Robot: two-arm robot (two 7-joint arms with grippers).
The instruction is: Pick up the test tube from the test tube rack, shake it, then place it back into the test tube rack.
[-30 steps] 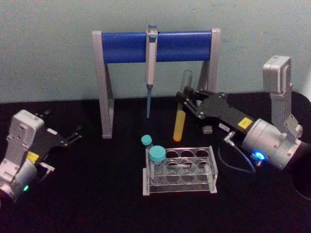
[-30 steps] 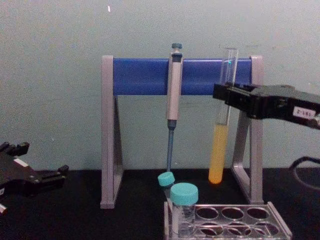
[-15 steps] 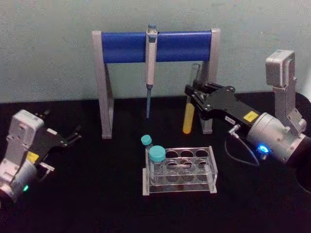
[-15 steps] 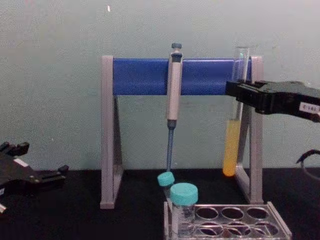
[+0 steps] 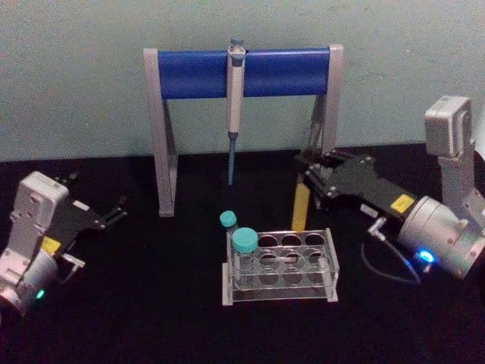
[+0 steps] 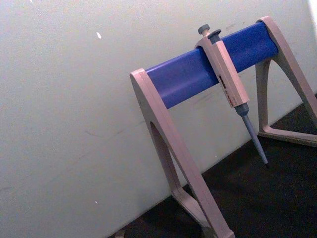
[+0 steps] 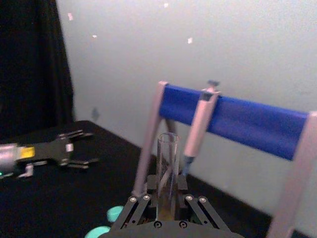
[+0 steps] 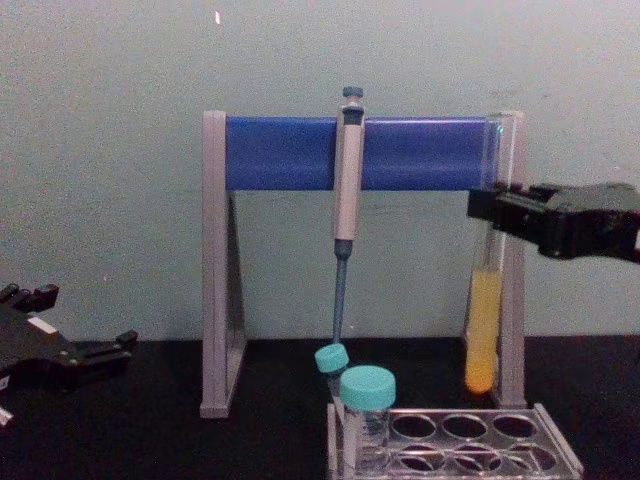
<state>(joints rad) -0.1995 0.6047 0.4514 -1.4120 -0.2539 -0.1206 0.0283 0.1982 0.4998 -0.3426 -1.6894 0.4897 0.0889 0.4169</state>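
One test tube (image 5: 301, 208), clamped upright in the right gripper (image 5: 307, 178) by its clear upper glass, hanging in the air just beyond the far edge of the test tube rack (image 5: 280, 294) toward the right end, yellow liquid low down. Probably light, stiff, slick and brittle: best gripped above the liquid, firmly but without crushing, and kept near upright because of the open mouth. Tight on the far side: right leg of the pipette stand (image 5: 189, 73) close behind the glass, hanging pipette (image 5: 236, 91) further left. Teal-capped vials (image 5: 245, 241) at the rack's left end; right-hand holes free. Open table near and right. Left gripper (image 5: 114, 214) parked far left, fingers spread, holding nothing.
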